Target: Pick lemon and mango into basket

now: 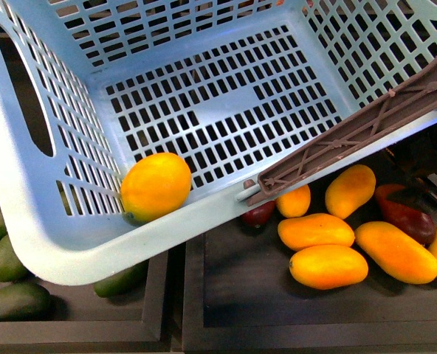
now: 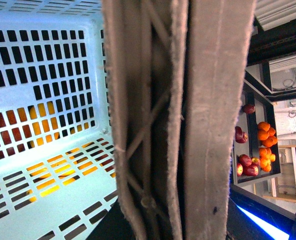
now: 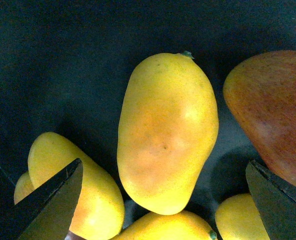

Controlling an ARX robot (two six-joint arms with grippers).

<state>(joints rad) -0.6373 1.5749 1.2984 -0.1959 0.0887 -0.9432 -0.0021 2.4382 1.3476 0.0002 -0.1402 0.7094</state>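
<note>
the right end effector (image 3: 164, 164) hangs wide open and empty over the mango (image 3: 168, 135), which lies on the dark tray (image 3: 63, 60) beside a red mango (image 3: 273, 110), so it should drop straight and close across the fruit's narrow middle; the lemon (image 1: 156, 186) already sits in the basket (image 1: 49, 243).

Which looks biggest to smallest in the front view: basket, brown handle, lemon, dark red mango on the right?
1. basket, fills most of the frame
2. brown handle
3. lemon
4. dark red mango

The last two are unsure: the lemon sits raised in the basket, nearer the camera, and the mango is partly hidden.
</note>
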